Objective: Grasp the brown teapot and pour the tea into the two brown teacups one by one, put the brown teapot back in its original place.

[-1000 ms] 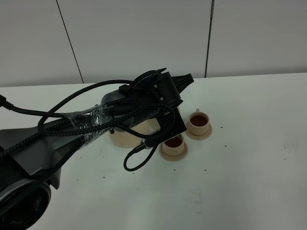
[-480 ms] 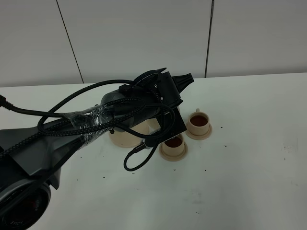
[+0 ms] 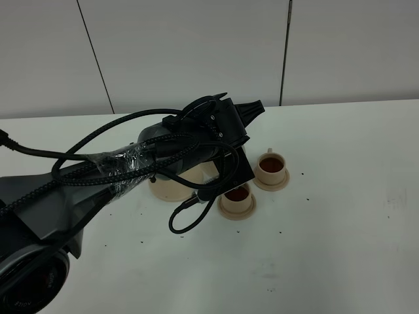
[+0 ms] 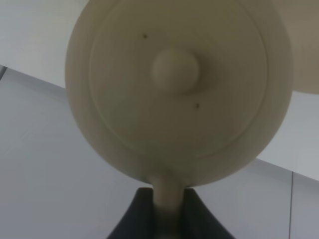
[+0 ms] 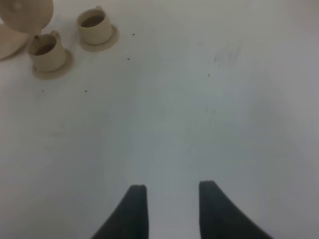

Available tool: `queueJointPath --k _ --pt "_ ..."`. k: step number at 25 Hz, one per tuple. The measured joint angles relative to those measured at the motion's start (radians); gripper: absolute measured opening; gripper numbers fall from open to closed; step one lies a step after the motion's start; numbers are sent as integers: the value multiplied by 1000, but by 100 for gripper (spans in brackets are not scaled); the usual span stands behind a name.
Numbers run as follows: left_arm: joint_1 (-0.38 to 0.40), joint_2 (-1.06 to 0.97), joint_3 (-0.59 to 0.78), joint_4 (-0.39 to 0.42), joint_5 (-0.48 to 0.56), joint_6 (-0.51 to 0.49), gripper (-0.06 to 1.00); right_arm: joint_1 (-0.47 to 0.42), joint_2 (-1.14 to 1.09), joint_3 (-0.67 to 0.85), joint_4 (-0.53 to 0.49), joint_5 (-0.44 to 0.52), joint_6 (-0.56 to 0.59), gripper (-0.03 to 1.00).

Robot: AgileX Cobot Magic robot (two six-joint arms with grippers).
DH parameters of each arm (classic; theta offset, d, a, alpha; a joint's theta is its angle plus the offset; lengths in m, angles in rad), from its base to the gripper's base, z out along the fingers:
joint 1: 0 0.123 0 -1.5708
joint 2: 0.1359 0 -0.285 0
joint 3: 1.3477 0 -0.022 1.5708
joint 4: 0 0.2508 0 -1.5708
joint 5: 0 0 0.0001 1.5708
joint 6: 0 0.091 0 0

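The left hand point(image 4: 167, 219) grips the brown teapot point(image 4: 178, 89) by its handle, holding it above the large saucer point(image 3: 171, 188). Both filled teacups point(image 3: 237, 195) point(image 3: 271, 164) sit beside that saucer. The right hand point(image 5: 167, 209) is open over bare desk point(image 5: 199, 109), well apart.

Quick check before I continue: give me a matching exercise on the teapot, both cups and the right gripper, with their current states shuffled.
Things:
1. brown teapot
2. near teacup
3. far teacup
4. right gripper

States:
A. open over bare table, holding nothing
B. on its saucer, tea inside, clear of the arm
C. held by the left gripper
D. on its saucer, tea inside, partly behind the left arm's cable

Pairs: 1-C, 2-D, 3-B, 4-A
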Motion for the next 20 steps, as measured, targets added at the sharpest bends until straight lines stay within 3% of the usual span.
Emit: queueJointPath --k 20 --pt "0 0 0 1 -1 -6 17 0 0 0 0 0 0 24"
